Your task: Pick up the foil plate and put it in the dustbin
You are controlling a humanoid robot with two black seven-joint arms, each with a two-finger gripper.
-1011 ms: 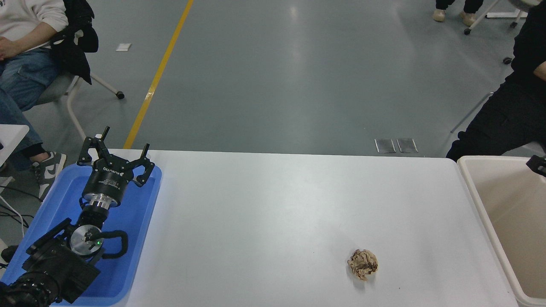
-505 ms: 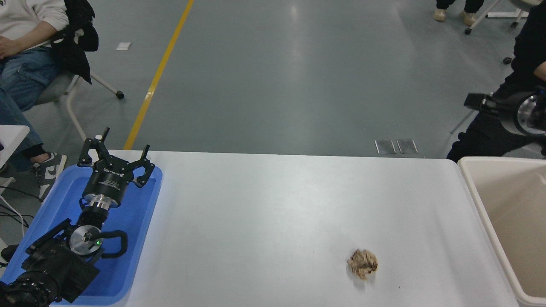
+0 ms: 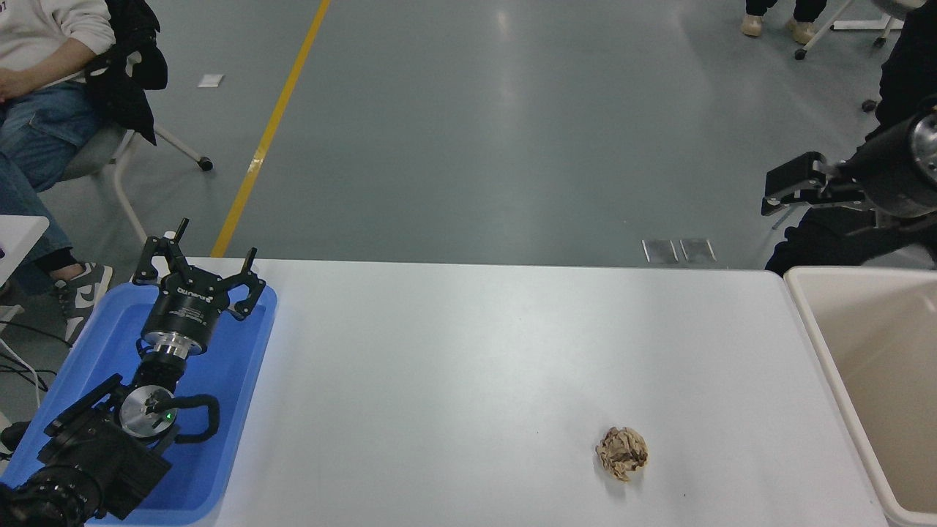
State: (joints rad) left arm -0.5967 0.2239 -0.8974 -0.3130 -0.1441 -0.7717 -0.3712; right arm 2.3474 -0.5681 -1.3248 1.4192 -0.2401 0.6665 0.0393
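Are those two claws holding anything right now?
No. The left gripper is open over the blue tray; the right gripper, raised at the right edge above the dustbin, holds nothing.

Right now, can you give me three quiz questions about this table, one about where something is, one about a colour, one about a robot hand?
1. Where is the small crumpled brown paper ball?
A) on the white table
B) in the shallow blue plastic tray
C) on the floor

2. What colour is the big plastic bin?
A) green
B) beige
C) red

3. How is the left tool?
A) shut on the ball
B) open over the tray
C) inside the bin

A: it lies on the tabletop. B: cream-beige walls. B: its fingers spread, holding nothing.
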